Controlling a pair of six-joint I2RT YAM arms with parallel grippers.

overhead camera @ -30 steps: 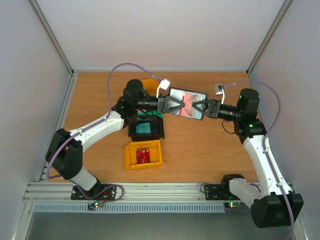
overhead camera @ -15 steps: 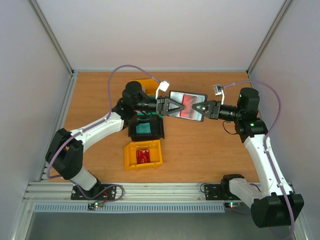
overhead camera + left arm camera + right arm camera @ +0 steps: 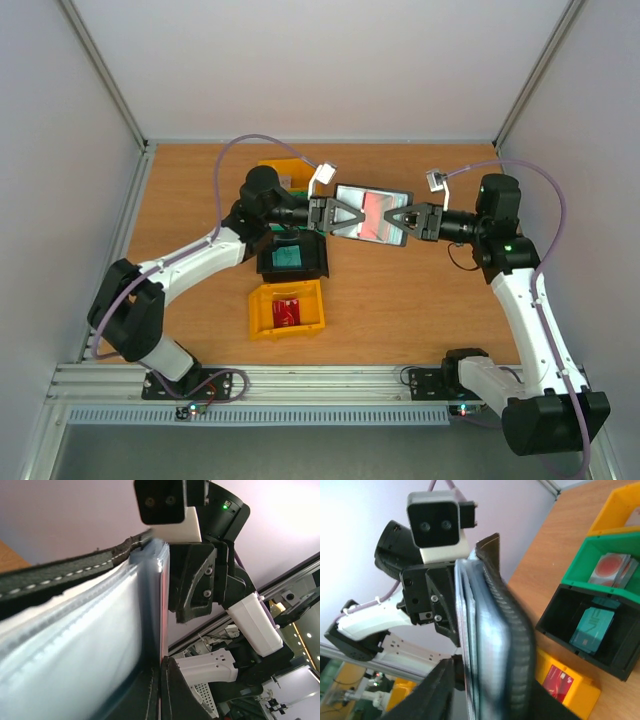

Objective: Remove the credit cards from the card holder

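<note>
Near edge of desk point(image 3: 420, 310): yellow bin point(image 3: 258, 312) with red card point(image 3: 287, 312), then black bin point(image 3: 320, 258) with teal card point(image 3: 290, 256). Beyond them the card holder point(image 3: 372, 214) hangs open above the desk, left claw point(image 3: 355, 215) closed near its middle, right claw point(image 3: 390, 216) gripping one end. Top view shows a second red card point(image 3: 374, 206) in its pocket; the wrist views only catch the holder edge-on

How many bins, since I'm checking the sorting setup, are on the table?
4: yellow bin in front, black bin behind it, green bin next, second yellow bin farthest back, partly behind the left arm.
</note>
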